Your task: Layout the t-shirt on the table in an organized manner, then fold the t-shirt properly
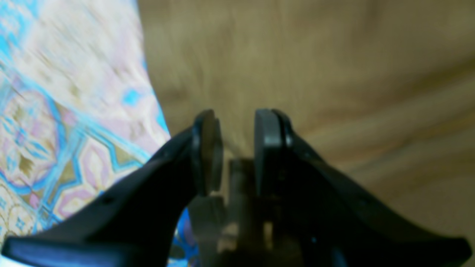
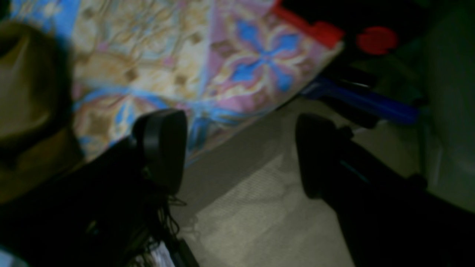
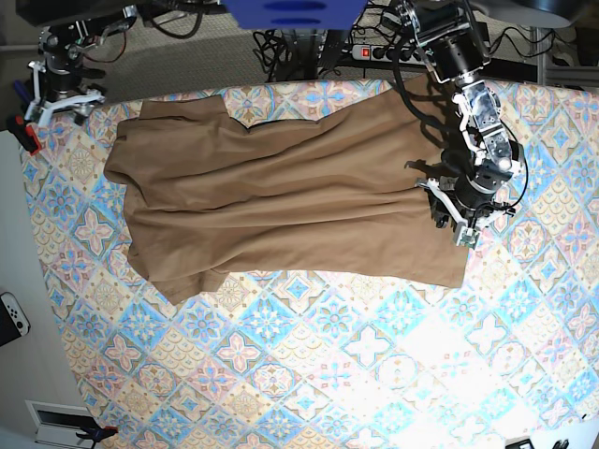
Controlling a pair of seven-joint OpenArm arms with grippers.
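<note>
The tan t-shirt (image 3: 281, 196) lies spread across the far half of the patterned table (image 3: 281, 374), neck side to the left, with long creases running towards its right edge. My left gripper (image 3: 456, 223) hovers over that right edge. In the left wrist view its pads (image 1: 237, 148) stand a narrow gap apart with tan t-shirt (image 1: 315, 74) cloth below them, beside the table (image 1: 74, 111). My right gripper (image 3: 56, 98) hangs wide open over the table's far left corner. Its view shows the right gripper (image 2: 237, 148) empty, t-shirt (image 2: 22, 92) at the left and table (image 2: 167, 55) below.
Grey floor (image 2: 259, 204) lies past the table's corner, with a red part (image 2: 374, 39) and a blue bar (image 2: 363, 102) clamped there. A power strip (image 3: 374, 51) and cables run behind the table. A white controller (image 3: 11, 313) lies left of the table.
</note>
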